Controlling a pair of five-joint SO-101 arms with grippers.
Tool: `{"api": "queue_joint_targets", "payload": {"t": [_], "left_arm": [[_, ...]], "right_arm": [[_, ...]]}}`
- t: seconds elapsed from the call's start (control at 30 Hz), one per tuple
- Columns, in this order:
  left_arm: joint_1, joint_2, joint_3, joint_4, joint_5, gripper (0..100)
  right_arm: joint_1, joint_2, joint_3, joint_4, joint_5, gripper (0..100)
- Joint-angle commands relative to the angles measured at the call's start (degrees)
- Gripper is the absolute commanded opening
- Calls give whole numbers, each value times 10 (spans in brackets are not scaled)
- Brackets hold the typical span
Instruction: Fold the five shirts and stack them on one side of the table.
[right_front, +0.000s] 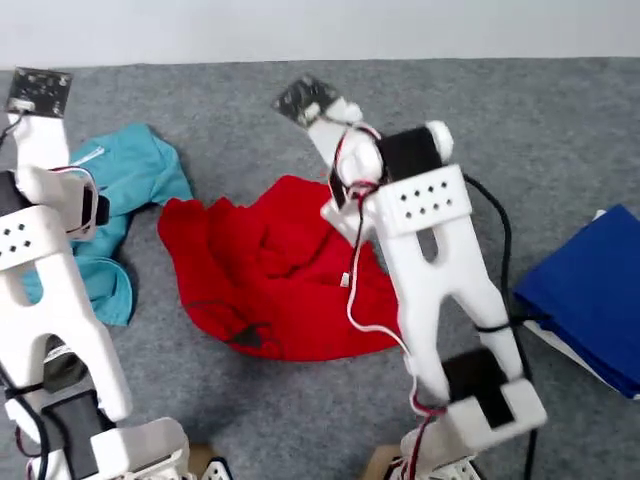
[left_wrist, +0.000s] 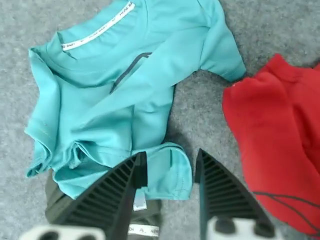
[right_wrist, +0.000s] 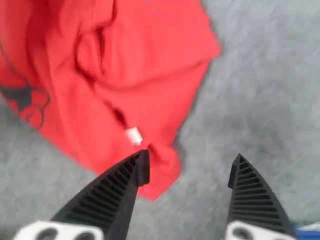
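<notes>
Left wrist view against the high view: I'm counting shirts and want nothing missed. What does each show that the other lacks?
Left wrist view adds: the left gripper, its ribbed black fingers open above the hem of the teal short-sleeved shirt, and that shirt's grey chest mark. High view adds: the dark blue cloth at that view's right edge, and the white arms. Both share: the teal shirt, the crumpled red shirt beside it, and the grey felt-like table.

Grey carpet-like table top (right_front: 560, 120) — pale wall (right_front: 300, 30) behind.
</notes>
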Motion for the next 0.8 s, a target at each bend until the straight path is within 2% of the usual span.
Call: {"api": "queue_joint_targets", "payload": {"t": [0.0,0.17,0.47,0.6,0.77], "left_arm": [[4,-17,4,-12,5,169],[4,-17,35,-40,5,169],[5,-17,93,-78,5,169],[4,-17,98,-77,5,169],[4,-21,98,-76,5,169]], "right_arm": [[1,-77,91,20,-4,263],[5,-83,214,10,-4,263],[6,-82,388,-161,-3,263],[13,-69,427,-221,-3,263],[56,14,415,-267,-4,258]]}}
